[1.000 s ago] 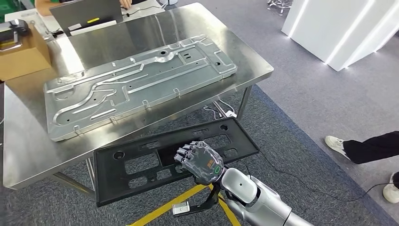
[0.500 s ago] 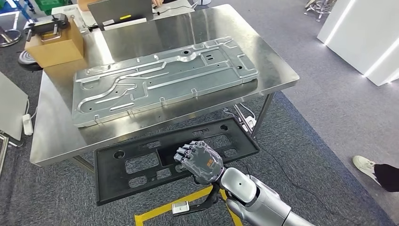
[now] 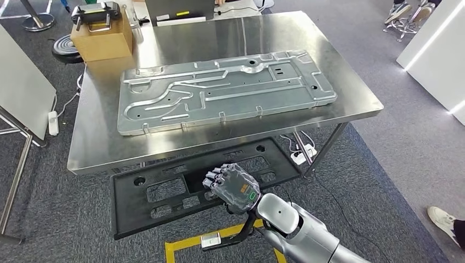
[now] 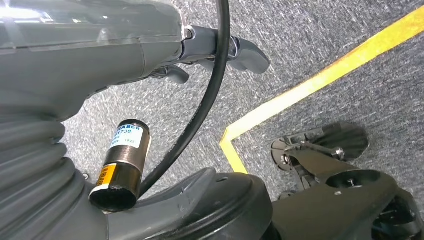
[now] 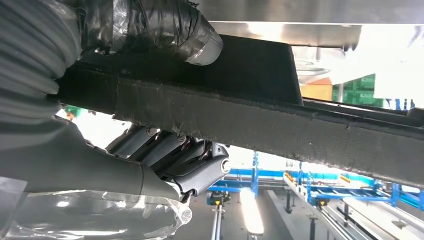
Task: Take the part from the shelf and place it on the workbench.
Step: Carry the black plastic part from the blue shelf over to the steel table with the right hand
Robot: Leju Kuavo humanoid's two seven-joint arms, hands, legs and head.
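Robot turning toward workbench point(image 3: 88, 153); whole view shifting, black panel point(image 3: 164, 192) staying put in right hand point(image 3: 233, 188). Hand clamping panel's near edge, fingers over top, thumb beneath. Left hand point(image 4: 150, 50) hanging, state unclear. Panel looking stiff, light, wide; one-sided hold risking tilting.

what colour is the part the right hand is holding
Black part; clearest in the head view.

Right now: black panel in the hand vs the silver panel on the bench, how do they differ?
The black panel is matte black, the silver panel bright stamped metal. The black panel is held by the right hand in front of the workbench's near edge; the silver panel lies flat on the workbench. The black panel has large rectangular cutouts; the silver panel has raised ribs and small holes. Both are long, flat rectangles.
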